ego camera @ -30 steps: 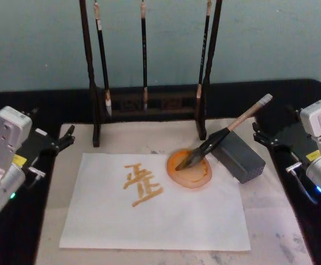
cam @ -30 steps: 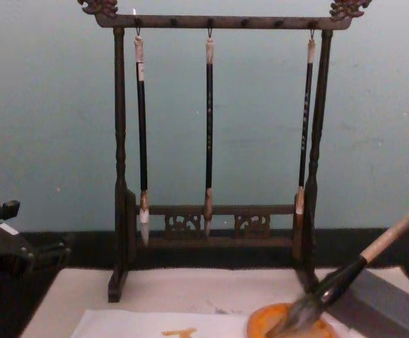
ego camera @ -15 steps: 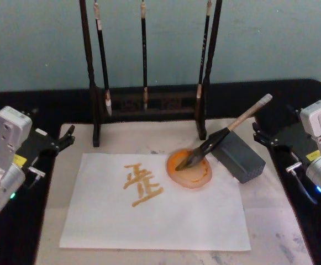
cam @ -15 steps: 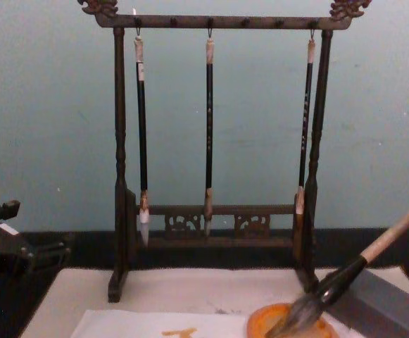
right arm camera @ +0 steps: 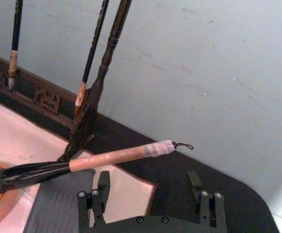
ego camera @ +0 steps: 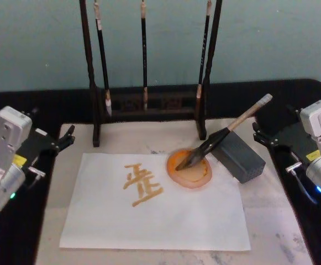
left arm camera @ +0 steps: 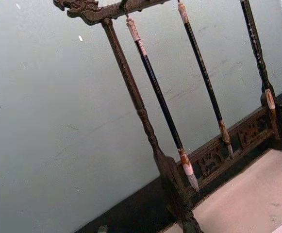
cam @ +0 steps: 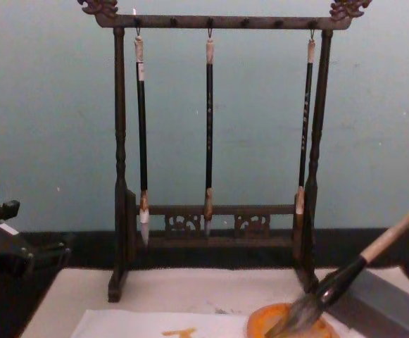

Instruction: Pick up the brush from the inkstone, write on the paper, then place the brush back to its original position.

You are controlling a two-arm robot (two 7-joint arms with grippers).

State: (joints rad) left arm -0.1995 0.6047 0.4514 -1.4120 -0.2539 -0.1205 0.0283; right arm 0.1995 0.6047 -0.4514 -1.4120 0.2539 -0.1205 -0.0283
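Head view: brush [ego camera: 215, 138] was left tip-down in inkstone [ego camera: 196, 175], handle propped on grey block [ego camera: 240, 157]. Paper [ego camera: 166, 215] was already written on. Nothing had shifted for a second, so the task was judged finished. Left tool [ego camera: 66, 138] was parked at the worktop's left edge, open.
Right wrist view: right tool [right arm camera: 148, 175] was spread, empty.

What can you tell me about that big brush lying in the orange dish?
The brush is thick, with a bushy dark-grey tuft, a black lower handle and a pale beige upper handle that ends in a small dark loop cord. It lies tilted. Its bristles rest in the round orange inkstone, and its handle leans across the grey block, pointing up and away to the robot's right. The left gripper and right gripper are both open and neither touches it.
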